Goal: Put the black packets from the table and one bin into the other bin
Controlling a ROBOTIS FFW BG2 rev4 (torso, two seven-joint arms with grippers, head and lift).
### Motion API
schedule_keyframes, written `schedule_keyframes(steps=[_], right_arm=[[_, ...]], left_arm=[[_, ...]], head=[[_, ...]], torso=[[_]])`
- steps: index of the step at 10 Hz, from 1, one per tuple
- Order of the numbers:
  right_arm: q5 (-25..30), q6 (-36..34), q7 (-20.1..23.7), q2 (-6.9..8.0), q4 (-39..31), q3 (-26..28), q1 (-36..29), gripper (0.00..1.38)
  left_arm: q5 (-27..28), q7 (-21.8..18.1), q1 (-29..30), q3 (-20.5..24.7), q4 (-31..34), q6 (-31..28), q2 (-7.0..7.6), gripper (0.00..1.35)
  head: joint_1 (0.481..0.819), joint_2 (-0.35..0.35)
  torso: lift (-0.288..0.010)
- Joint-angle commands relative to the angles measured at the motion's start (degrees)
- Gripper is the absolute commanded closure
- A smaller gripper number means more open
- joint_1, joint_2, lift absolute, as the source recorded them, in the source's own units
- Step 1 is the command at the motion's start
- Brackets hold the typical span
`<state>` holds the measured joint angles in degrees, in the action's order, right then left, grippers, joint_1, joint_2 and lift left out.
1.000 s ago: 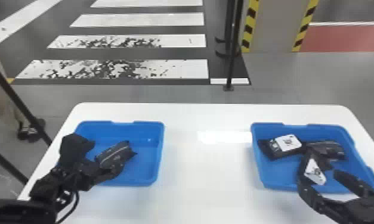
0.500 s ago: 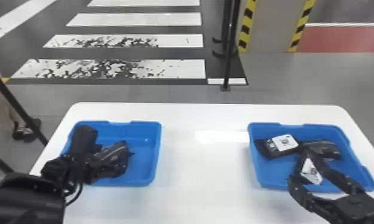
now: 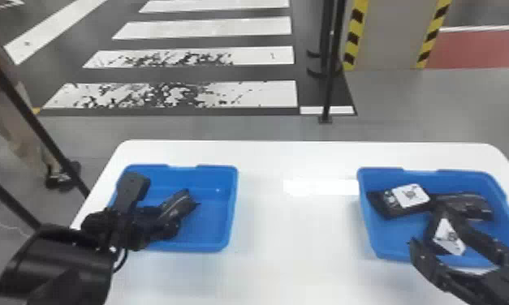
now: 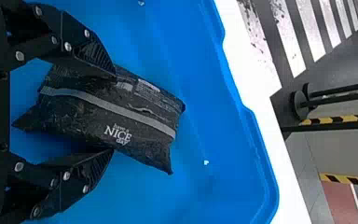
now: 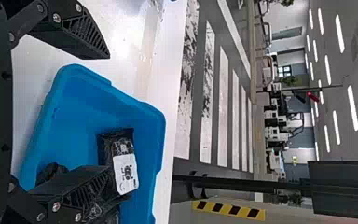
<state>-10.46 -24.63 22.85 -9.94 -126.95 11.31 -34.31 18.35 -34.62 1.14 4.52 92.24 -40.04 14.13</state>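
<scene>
Head view clock, 12 = far side. Left-bin packet (image 3: 181,206) sits mid left bin (image 3: 232,207), black, long axis 7 to 1 o'clock, free end at 1. Gray stripe runs lengthwise, pale print beside it. Left gripper (image 3: 147,227) is at the packet's 7 o'clock end; left wrist view has its fingers (image 4: 95,56) spread wide, one along each long side, tips at the packet's edges. Can't tell if they squeeze it.

Right bin (image 3: 364,219), on the table (image 3: 261,263) at 3 o'clock from the other: labelled packet (image 3: 412,195) at 10 o'clock, long axis nearly 9 to 3; plain packet (image 3: 474,207) at 2, also about 9 to 3; near packet (image 3: 448,239) toward 6, white label up, long axis unclear. Right gripper (image 3: 430,227) reaches over it from 4 o'clock, fingers spread, nothing pinched.

Hidden: left-bin packet's 7 o'clock end in head view, under the gripper; a strip of its long side under a finger in left wrist view; left bin's 8 o'clock corner, behind the arm. A right finger covers part of the near packet. In right wrist view, packets overlap behind a finger; borders hard to make out.
</scene>
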Motion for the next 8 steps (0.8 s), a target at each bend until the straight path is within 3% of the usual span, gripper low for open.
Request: schedule_keyframes(steps=[1, 5, 8], right_arm=[[-0.16, 0.44, 0.09, -0.08, 0.18, 0.00, 0.00, 0.19], [-0.39, 0.58, 0.44, -0.16, 0.32, 0.00, -0.14, 0.19], [-0.62, 1.01, 0.53, -0.16, -1.65, 0.00, -0.14, 0.19]], left_arm=[[-0.75, 0.07, 0.12, 0.28, -0.06, -0.18, -0.16, 1.21], [-8.41, 0.60, 2.65, 4.51, 1.20, 7.28, -1.39, 1.21], [-19.37, 1.30, 11.23, 11.59, 13.29, 13.89, -4.55, 1.21]], head=[[0.695, 0.105], [0.695, 0.097], [0.695, 0.095]], torso=[[-0.110], [-0.110], [-0.110]])
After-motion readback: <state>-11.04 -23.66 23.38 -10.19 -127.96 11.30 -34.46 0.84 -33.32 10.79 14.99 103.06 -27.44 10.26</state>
